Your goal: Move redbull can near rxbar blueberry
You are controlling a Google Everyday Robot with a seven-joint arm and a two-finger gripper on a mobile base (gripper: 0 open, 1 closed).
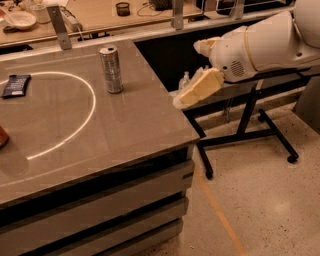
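The redbull can (111, 69), slim and silvery with a pull-tab top, stands upright near the back right of the grey table (130, 135). The rxbar blueberry (16, 85), a flat dark navy wrapper, lies at the far left of the table, well apart from the can. My gripper (187, 97), cream-coloured on a white arm, hangs off the table's right edge, to the right of the can and a little lower, holding nothing.
A white arc (85, 120) shows on the tabletop between can and bar. A brown object (2, 136) sits at the left edge. A black wheeled stand (250, 130) and small bottles (185, 79) are right of the table. A counter (100, 15) runs behind.
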